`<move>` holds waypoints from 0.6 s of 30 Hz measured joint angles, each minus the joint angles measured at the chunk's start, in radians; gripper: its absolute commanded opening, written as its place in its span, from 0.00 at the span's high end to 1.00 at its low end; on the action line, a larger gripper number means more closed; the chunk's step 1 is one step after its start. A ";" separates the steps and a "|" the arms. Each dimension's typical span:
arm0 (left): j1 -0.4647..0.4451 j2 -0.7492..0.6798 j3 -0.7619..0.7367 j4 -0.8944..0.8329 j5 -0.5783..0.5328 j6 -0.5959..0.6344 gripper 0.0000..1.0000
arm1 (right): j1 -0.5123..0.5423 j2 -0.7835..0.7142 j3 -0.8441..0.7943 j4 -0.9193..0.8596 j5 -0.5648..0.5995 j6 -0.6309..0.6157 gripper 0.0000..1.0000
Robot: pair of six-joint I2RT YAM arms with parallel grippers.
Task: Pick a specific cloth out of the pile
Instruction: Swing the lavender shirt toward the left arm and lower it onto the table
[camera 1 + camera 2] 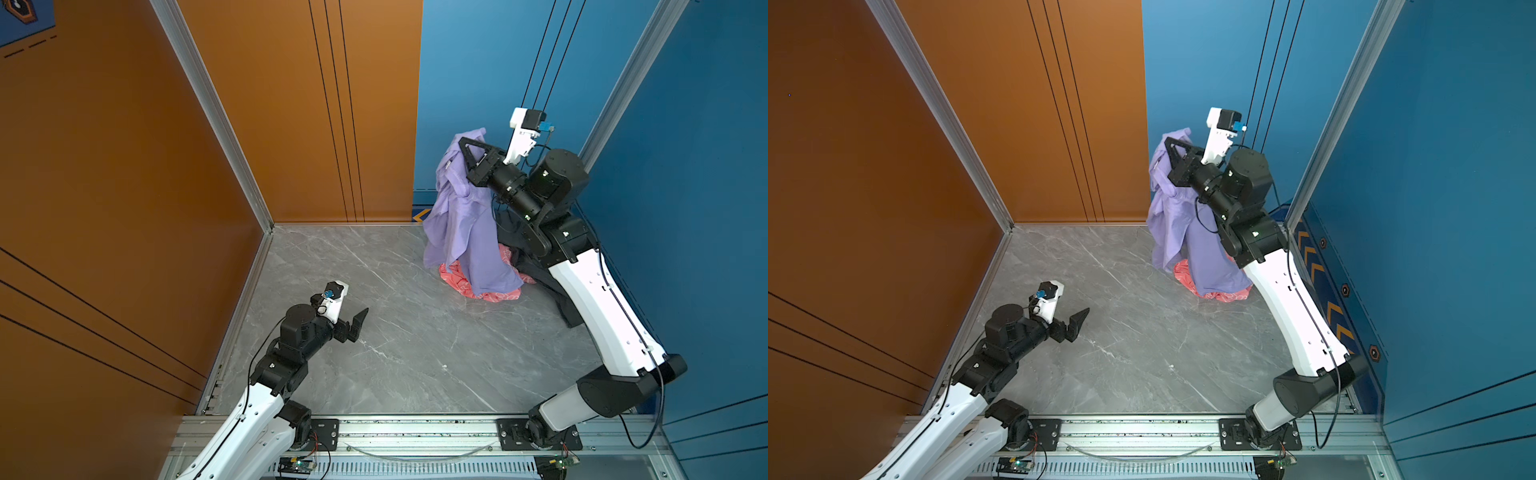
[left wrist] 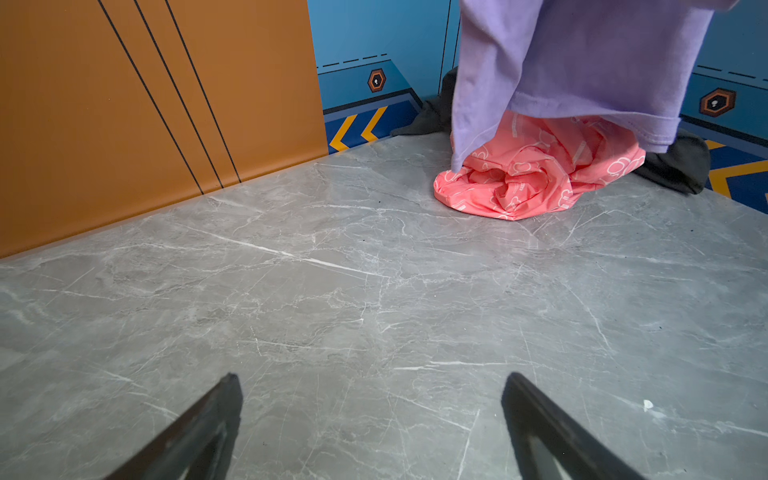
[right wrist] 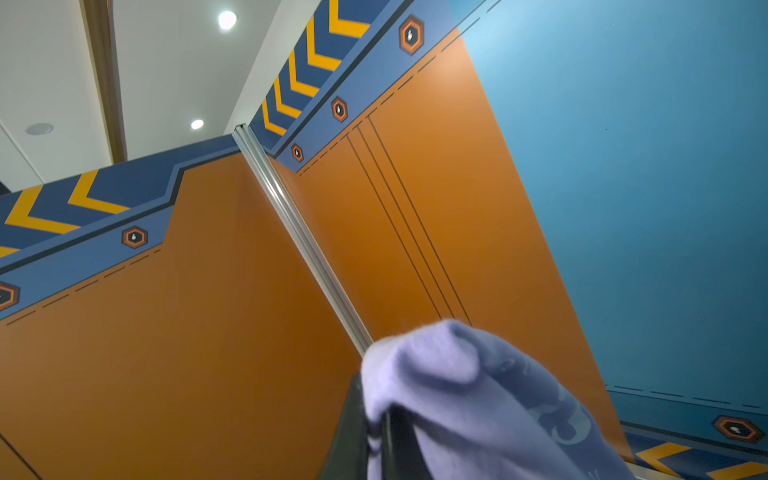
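The right claw [image 1: 462, 144] is clenched on a bunched fold of the lavender garment [image 1: 465, 232] and holds it high above the far right corner of the desk [image 1: 395, 340]. The rest hangs in long, soft folds. Its stitched hem seems to brush the coral-pink cloth [image 2: 536, 178] of the pile [image 1: 1225, 296]. The left claw [image 2: 372, 384] stands released and empty, low near the desk's left edge.

That hem is my worry. Limp jersey clings, and a further lift might drag the crumpled, thin, white-patterned pink piece along. The pinch takes only a small wad, so the hanging weight could slide it free. The dark grey cloth [image 2: 677, 164] lies slumped behind, at the wall's foot.
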 measured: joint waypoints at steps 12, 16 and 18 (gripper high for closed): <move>-0.006 -0.034 -0.007 0.000 -0.022 0.012 0.02 | 0.119 0.205 0.155 -0.280 -0.080 -0.073 0.87; -0.006 -0.043 -0.007 0.000 -0.030 0.014 0.02 | 0.119 0.166 0.042 -0.360 -0.057 -0.140 0.54; -0.006 -0.049 -0.008 0.000 -0.035 0.014 0.02 | 0.119 0.124 -0.050 -0.393 -0.027 -0.181 0.40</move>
